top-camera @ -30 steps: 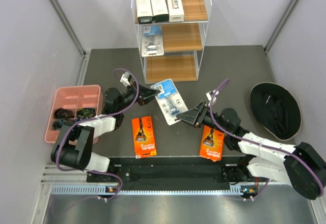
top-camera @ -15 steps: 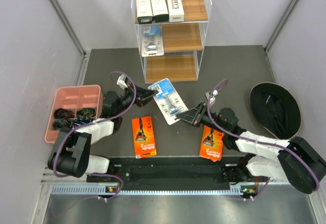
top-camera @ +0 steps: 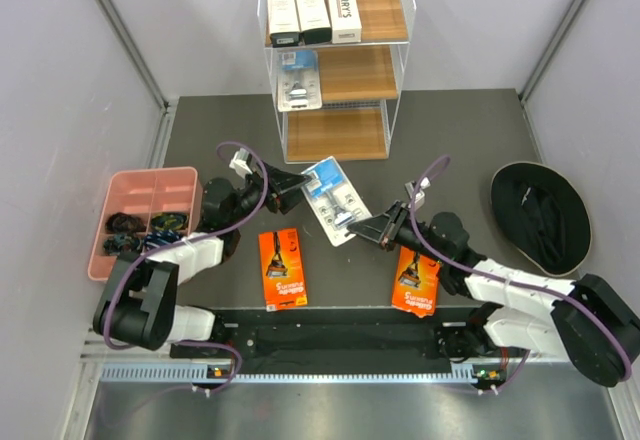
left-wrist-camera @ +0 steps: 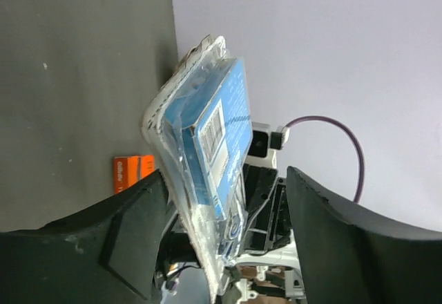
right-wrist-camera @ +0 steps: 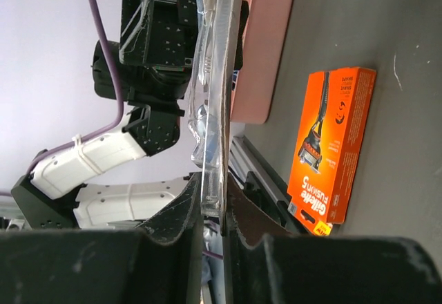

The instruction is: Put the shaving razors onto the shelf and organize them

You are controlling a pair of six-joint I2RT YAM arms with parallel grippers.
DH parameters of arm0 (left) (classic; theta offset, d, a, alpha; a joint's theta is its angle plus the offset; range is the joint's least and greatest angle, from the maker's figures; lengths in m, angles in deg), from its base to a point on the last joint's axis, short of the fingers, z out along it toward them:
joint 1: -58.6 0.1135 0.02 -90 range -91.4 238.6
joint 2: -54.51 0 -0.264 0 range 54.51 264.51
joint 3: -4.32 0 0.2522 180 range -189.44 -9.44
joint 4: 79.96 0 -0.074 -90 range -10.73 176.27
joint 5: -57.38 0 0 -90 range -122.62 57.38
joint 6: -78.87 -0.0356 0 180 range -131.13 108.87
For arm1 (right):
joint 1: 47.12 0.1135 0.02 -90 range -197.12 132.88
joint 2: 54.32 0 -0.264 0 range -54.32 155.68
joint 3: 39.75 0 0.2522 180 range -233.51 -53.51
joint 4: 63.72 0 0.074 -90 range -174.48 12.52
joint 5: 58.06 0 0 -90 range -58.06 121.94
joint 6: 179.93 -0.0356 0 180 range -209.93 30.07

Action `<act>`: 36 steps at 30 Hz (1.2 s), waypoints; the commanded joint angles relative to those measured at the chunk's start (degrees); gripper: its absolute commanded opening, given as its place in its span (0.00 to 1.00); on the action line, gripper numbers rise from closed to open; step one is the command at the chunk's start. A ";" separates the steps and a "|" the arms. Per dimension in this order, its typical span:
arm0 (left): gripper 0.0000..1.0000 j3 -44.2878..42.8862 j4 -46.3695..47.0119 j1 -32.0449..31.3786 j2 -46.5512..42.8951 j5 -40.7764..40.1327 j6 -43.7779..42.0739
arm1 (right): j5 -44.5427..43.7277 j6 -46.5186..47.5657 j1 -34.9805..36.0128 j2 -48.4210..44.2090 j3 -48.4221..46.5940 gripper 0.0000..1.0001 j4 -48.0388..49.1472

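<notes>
Blister pack (top-camera: 328, 198), blue-clear: judged light, stiff, slick; best held by flat rim, where right gripper (top-camera: 354, 228) pinches; left gripper (top-camera: 298, 183) spread, seemingly clear.

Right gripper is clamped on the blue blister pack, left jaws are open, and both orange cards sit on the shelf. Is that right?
Not quite: the top view shows the left orange card and right orange card lying on the table, not on the shelf. The rest holds: right gripper clamped on the blue blister pack, left gripper open.
</notes>
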 commanded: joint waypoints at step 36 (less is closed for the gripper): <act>0.87 -18.06 -75.00 0.50 -16.28 -35.21 -41.52 | -1.10 3.00 -0.74 -6.05 -2.54 0.00 -3.77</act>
